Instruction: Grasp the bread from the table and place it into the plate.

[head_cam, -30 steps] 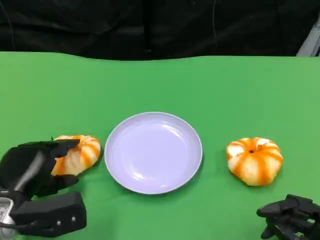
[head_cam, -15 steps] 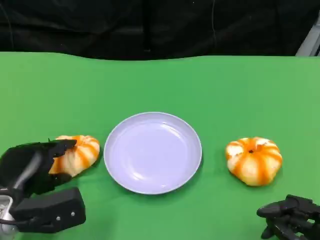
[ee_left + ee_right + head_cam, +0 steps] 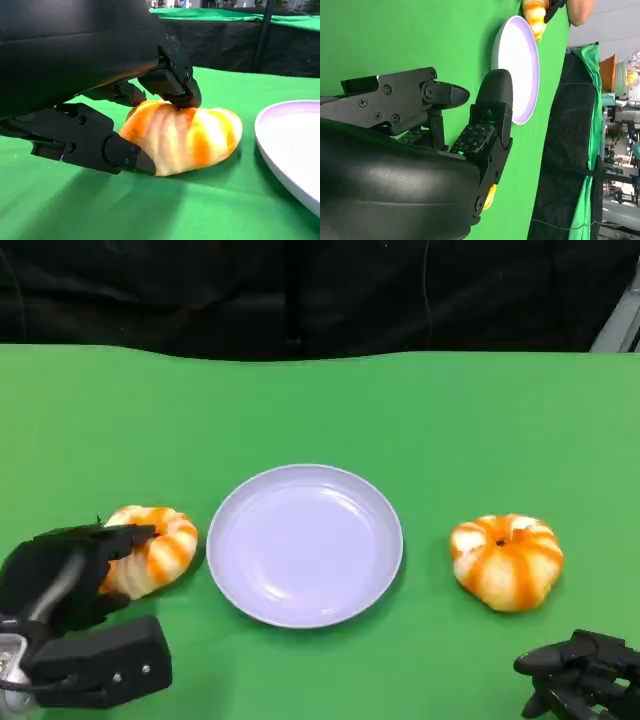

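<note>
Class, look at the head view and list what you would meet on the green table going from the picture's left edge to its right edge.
left hand → bread between its open fingers → plate → second bread → right hand

No readable text, labels, brands or nos. on anything in these views.

My right hand (image 3: pixel 445 145) fills the near part of this view, its black fingers (image 3: pixel 492 115) spread apart over the green surface (image 3: pixel 395 35) and holding nothing. Beyond them lies the pale lilac plate (image 3: pixel 517 65). An orange-striped bread (image 3: pixel 536 15) sits at the plate's far rim, with a dark finger beside it.
</note>
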`<state>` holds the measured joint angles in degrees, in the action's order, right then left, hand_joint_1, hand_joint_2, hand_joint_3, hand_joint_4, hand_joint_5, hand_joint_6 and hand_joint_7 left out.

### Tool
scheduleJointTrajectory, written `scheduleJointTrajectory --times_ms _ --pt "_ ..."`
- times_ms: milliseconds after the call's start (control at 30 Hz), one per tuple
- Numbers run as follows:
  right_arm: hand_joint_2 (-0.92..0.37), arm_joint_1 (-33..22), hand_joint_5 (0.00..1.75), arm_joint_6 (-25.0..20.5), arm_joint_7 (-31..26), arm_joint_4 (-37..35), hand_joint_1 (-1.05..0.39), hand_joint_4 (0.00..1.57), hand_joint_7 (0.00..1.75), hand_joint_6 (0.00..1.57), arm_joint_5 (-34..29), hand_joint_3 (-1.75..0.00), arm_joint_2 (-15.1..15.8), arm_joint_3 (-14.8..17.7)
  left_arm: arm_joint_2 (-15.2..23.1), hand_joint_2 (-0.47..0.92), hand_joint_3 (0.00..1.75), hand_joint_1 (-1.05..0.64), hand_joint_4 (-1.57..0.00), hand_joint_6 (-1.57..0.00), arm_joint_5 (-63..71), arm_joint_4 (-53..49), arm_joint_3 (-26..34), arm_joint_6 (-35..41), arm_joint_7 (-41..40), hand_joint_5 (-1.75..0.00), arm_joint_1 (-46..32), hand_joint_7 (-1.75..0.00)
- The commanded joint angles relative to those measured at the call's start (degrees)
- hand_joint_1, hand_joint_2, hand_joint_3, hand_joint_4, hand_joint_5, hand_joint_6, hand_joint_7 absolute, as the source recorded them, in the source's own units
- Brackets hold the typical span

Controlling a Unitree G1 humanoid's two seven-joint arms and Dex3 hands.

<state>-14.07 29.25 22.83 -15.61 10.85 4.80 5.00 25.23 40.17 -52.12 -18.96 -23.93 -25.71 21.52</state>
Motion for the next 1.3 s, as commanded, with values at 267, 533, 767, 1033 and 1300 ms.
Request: scheduleJointTrajectory --times_ms 267,533,767,1033,1300 --pt "-0.92 -0.08 1.33 0.84 -0.23 -0.27 -0.01 0.72 0.55 0.97 0.35 -0.38 0.53 0.42 0.34 0.92 0.04 -0.10 -0.87 -1.19 -0.10 0.19 -0.97 4.42 -0.39 -0.45 0.95 -0.13" --pt "-0.92 0.09 1.33 0.66 -0.16 -0.49 -0.01 0.72 0.55 0.97 0.45 -0.38 0.49 0.39 0.30 0.92 0.07 -0.15 -0.40 -0.86 -0.51 -0.89 -1.12 3.13 -1.22 -1.55 1.41 -0.80" --pt "-0.92 0.29 1.33 0.93 -0.16 -0.79 -0.01 0.72 0.54 0.97 0.37 -0.37 0.45 0.35 -0.08 0.92 0.03 -0.16 -0.44 -0.91 -0.36 -2.32 -1.11 2.63 -3.17 -1.52 1.84 -0.71" --pt "-0.92 0.48 1.33 1.23 -0.14 -1.10 0.00 0.72 0.54 0.97 0.33 -0.38 0.39 0.31 -0.53 0.90 0.00 -0.12 -0.45 -0.83 -0.34 -3.31 -0.82 1.61 -8.08 -1.55 1.93 -0.92" --pt "-0.92 0.64 1.32 1.76 -0.42 -1.55 0.00 0.72 0.53 0.97 -0.10 -0.39 0.42 0.22 -0.10 0.89 0.00 -0.09 -0.49 -0.80 -1.21 0.23 0.38 2.65 -9.01 -1.39 0.79 -0.94"
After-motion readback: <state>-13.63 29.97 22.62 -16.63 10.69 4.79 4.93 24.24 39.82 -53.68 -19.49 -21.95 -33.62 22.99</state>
